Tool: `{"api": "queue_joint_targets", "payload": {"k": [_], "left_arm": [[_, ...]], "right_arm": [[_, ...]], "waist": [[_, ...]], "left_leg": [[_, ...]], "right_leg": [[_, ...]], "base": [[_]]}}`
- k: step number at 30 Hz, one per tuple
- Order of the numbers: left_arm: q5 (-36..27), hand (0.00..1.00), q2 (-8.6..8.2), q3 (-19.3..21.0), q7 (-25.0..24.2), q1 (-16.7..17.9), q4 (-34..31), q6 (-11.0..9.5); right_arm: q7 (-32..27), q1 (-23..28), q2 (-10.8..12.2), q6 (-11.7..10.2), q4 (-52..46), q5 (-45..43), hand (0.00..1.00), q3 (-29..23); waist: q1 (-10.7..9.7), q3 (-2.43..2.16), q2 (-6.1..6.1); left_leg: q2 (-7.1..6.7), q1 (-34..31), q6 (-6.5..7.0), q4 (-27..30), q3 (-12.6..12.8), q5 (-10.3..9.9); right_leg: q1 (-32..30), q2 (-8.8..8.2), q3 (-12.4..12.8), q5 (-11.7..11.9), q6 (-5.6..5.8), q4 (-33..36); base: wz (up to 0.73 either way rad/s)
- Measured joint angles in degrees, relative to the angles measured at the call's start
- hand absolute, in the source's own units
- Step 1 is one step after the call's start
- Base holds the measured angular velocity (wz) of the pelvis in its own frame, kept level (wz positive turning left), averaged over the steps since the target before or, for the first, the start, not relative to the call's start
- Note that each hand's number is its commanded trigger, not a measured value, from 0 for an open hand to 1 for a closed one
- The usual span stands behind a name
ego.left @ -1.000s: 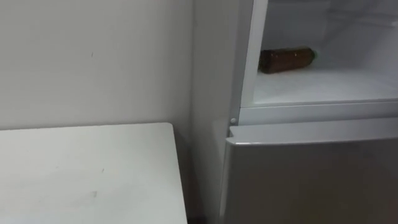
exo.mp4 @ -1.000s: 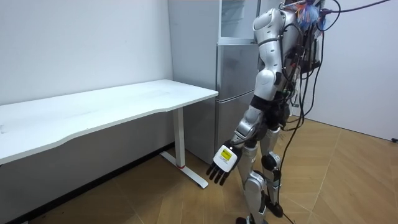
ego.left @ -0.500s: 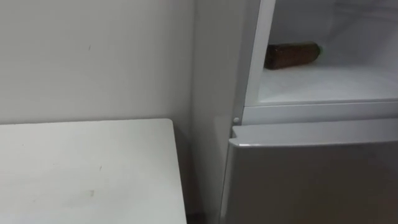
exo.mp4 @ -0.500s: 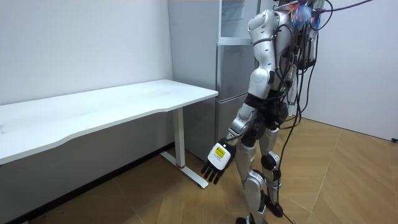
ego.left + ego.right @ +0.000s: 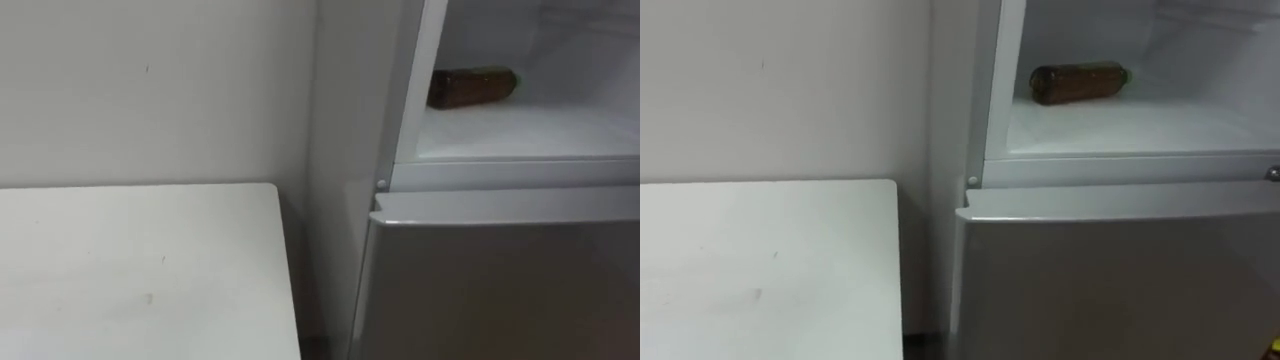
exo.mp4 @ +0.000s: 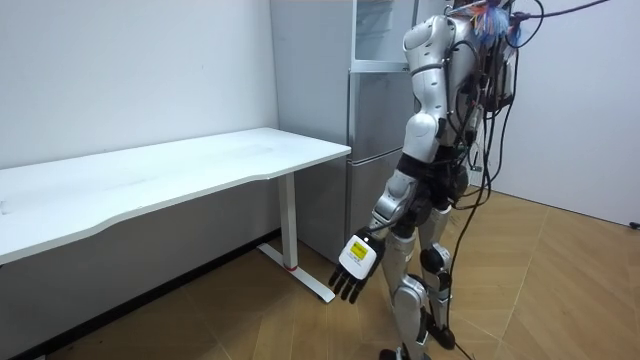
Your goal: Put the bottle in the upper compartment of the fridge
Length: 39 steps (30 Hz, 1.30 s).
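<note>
Brown glass-look bottle [image 5: 472, 86]: you had it lying on its side on the white floor of the upper fridge compartment [image 5: 530, 140], set toward the back, with its cap end pointing to 3 o'clock. From the head camera it sat at about 1 o'clock. The compartment stood open to the front and nothing was touching the bottle. Directly below, at 5 o'clock, the grey lower fridge door [image 5: 500, 280] was closed, its top edge just under the compartment's white sill. At 8 o'clock you had the white table [image 5: 130, 270], its near corner just beside the fridge's side panel with a narrow dark gap between them. A pale wall [image 5: 150, 90] ran behind the table at 10 o'clock. In the room view your robot stood upright on the wooden floor [image 6: 560, 290], close in front of the fridge, with the table's end on its left side. Its left hand [image 6: 355, 265] hung low beside the leg on a lowered arm, fingers straight, slightly spread and pointing down. The hand was empty, well apart from the bottle and from the table.
</note>
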Motion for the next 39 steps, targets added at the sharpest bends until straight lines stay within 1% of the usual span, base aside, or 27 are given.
{"api": "queue_joint_targets", "payload": {"k": [1,3,7,8,10,11,12,13,14,15,16,17,18,20,21,22,26,28,31,34,37,38,39], "left_arm": [[-0.03,0.0,-0.03,0.15,0.01,0.0,0.0,0.0],[0.05,0.0,-0.56,1.16,0.01,-0.04,0.0,-0.02],[0.02,0.0,-0.83,1.48,-0.05,-0.07,-0.02,-0.05],[0.02,0.0,-0.82,1.58,-0.12,-0.08,-0.03,-0.09],[0.04,0.0,-0.8,1.65,-0.34,-0.16,-0.04,-0.2],[0.06,0.0,-0.78,1.64,-0.75,-0.21,-0.05,-0.28],[0.07,0.0,-0.71,1.61,-1.08,-0.22,-0.04,-0.44],[0.07,0.0,-0.68,1.59,-1.21,-0.24,-0.04,-0.57],[0.07,0.0,-0.61,1.55,-1.29,-0.26,-0.05,-0.94],[0.06,0.0,-0.37,1.36,-1.29,-0.25,-0.05,-1.17],[0.05,0.0,-0.2,1.29,-1.29,-0.23,-0.04,-1.23],[0.05,0.0,0.27,0.82,-1.29,-0.19,-0.03,-1.25],[0.05,0.0,0.39,0.68,-1.29,-0.13,-0.01,-1.24],[0.05,0.0,0.53,-0.28,-1.28,-0.12,-0.01,-1.24],[0.05,0.0,0.58,-0.65,-1.28,-0.13,-0.02,-1.23],[0.05,0.0,0.64,-0.79,-1.28,-0.12,-0.01,-1.22],[0.08,0.0,0.96,-1.03,-1.28,-0.04,-0.02,-1.17],[0.1,0.0,0.95,-1.24,-1.28,-0.05,-0.02,-1.17],[0.15,0.0,0.97,-1.29,-1.28,-0.04,-0.04,-1.17],[0.17,0.0,0.99,-1.32,-1.29,0.01,-0.03,-1.17],[0.18,0.0,0.99,-1.32,-1.29,0.04,-0.03,-1.17],[0.18,0.0,1.0,-1.32,-1.29,0.04,-0.03,-1.17],[0.18,0.0,1.03,-1.33,-1.29,0.04,-0.03,-1.16]], "right_arm": [[-0.02,0.0,0.0,0.2,-0.12,-0.56,0.0,0.06],[0.1,0.01,0.0,1.92,-1.46,-3.54,0.0,0.12],[0.8,0.02,0.0,2.47,-2.35,-8.21,0.0,0.12],[1.38,0.09,-0.01,2.95,-3.46,-9.1,0.0,0.12],[2.31,0.18,-0.02,2.94,-5.35,-9.82,0.0,-0.16],[2.5,0.11,-0.39,2.09,-8.67,-10.37,0.0,-0.42],[3.16,0.12,-1.6,0.1,-9.56,-12.72,0.0,-0.42],[3.49,0.11,-2.28,-0.59,-10.27,-12.94,0.0,-0.48],[4.25,-0.07,-3.34,-2.03,-11.62,-13.35,0.0,-0.55],[4.89,-0.08,-3.95,-3.17,-12.72,-13.86,0.0,-0.69],[5.14,-0.08,-4.05,-3.71,-12.98,-14.5,0.0,-0.7],[5.5,-0.08,-4.07,-4.74,-13.21,-15.54,0.0,-0.7],[6.2,-0.09,-4.08,-5.49,-13.53,-15.64,0.0,-0.7],[7.15,-0.1,-4.08,-6.52,-14.12,-15.85,0.0,-0.68],[7.42,-0.1,-4.07,-6.88,-14.23,-16.3,0.0,-0.67],[7.53,-0.1,-4.07,-6.92,-14.29,-16.63,0.0,-0.67],[8.48,-0.1,-4.07,-7.1,-14.59,-17.25,0.0,-0.67],[8.69,-0.1,-4.07,-7.1,-14.66,-17.25,0.0,-0.67],[9.02,-0.1,-4.07,-7.1,-14.66,-17.24,0.0,-0.67],[9.02,-0.1,-4.07,-7.08,-14.66,-17.24,0.0,-0.67],[9.06,-0.1,-4.07,-7.08,-14.66,-17.24,0.0,-0.67],[9.06,-0.1,-4.07,-7.08,-14.66,-17.24,0.0,-0.67],[9.06,-0.1,-4.07,-7.09,-14.66,-17.24,0.0,-0.67]], "waist": [[-0.01,0.0,0.0],[-0.14,-0.01,-0.02],[-0.38,-0.03,-0.3],[-0.42,-0.01,-0.43],[-0.49,0.0,-0.72],[-0.49,-0.1,-0.9],[-0.46,-0.17,-1.22],[-0.44,-0.16,-1.41],[-0.4,-0.12,-1.91],[-0.28,-0.21,-1.92],[-0.21,-0.16,-2.11],[-0.11,-0.17,-2.69],[0.05,-0.31,-3.07],[0.28,-0.43,-3.01],[0.34,-0.41,-2.7],[0.35,-0.37,-2.5],[0.28,-0.56,-0.69],[0.25,-0.6,-0.41],[0.19,-0.51,0.14],[0.2,-0.49,-0.03],[0.23,-0.44,-0.82],[0.22,-0.31,-1.05],[0.24,-0.28,-1.38]], "left_leg": [[0.0,0.01,0.0,0.01,-0.06,0.0],[-0.02,0.04,-0.01,0.0,-0.11,0.02],[-0.03,0.08,-0.02,-0.03,-0.11,0.02],[-0.03,0.07,-0.02,-0.04,-0.09,0.02],[-0.02,0.08,-0.02,-0.04,-0.08,0.02],[-0.01,0.1,-0.02,-0.03,-0.08,0.02],[0.01,0.16,-0.02,-0.03,-0.1,0.02],[0.02,0.18,-0.03,-0.03,-0.11,0.02],[0.06,0.18,-0.03,-0.02,-0.12,0.02],[0.11,0.18,-0.03,-0.01,-0.12,0.02],[0.16,0.19,-0.03,0.0,-0.13,0.02],[0.24,0.25,-0.04,0.03,-0.17,0.02],[0.27,0.32,-0.05,0.06,-0.21,0.0],[0.29,0.19,-0.04,0.04,-0.27,-0.03],[0.3,0.09,-0.03,-0.03,-0.35,-0.04],[0.3,0.08,0.02,-0.1,-0.41,-0.06],[0.3,0.28,0.03,-0.84,-0.43,-0.07],[0.3,0.32,0.03,-0.84,-0.41,-0.07],[0.29,0.38,0.02,-0.8,-0.35,-0.05],[0.29,0.45,0.01,-0.67,-0.27,-0.02],[0.26,0.49,0.01,-0.53,-0.26,-0.02],[0.25,0.47,0.01,-0.49,-0.27,-0.02],[0.25,0.47,0.01,-0.47,-0.26,-0.02]], "right_leg": [[-0.01,0.0,0.0,-0.02,-0.01,0.07],[-0.1,-0.02,0.03,-0.09,-0.02,0.51],[-0.05,-0.01,0.07,-0.12,-0.03,0.62],[-0.06,0.01,0.11,-0.12,-0.03,0.6],[-0.06,0.02,0.15,-0.12,-0.03,0.6],[-0.01,0.04,0.18,-0.12,-0.03,0.53],[0.12,0.06,0.18,-0.12,-0.03,0.44],[0.17,0.07,0.18,-0.12,-0.03,0.39],[0.22,0.09,0.17,-0.1,-0.05,0.35],[0.36,0.14,0.12,-0.09,-0.08,0.1],[0.46,0.18,0.08,-0.06,-0.11,-0.35],[0.77,0.29,0.0,-0.02,-0.17,-0.6],[1.07,0.36,-0.02,0.09,-0.16,-1.03],[1.27,0.44,-0.04,0.5,-0.04,-1.53],[1.25,0.48,-0.05,0.8,0.02,-1.6],[1.23,0.48,-0.05,0.85,0.05,-1.58],[1.19,0.51,-0.06,0.92,0.08,-1.36],[1.21,0.51,-0.06,0.93,0.08,-1.29],[1.21,0.5,-0.05,0.92,0.08,-1.25],[1.2,0.5,-0.04,0.9,0.05,-1.28],[1.23,0.49,-0.01,0.9,0.05,-1.43],[1.24,0.48,0.01,0.9,0.05,-1.49],[1.25,0.48,0.0,0.9,0.05,-1.5]], "base": [[0.0],[0.0],[0.0],[0.0],[0.0],[0.0],[0.0],[0.0],[0.0],[0.0],[0.04],[0.05],[0.05],[0.02],[0.0],[0.0],[0.0],[0.0],[0.0],[0.0],[0.0],[0.0],[0.0]]}}
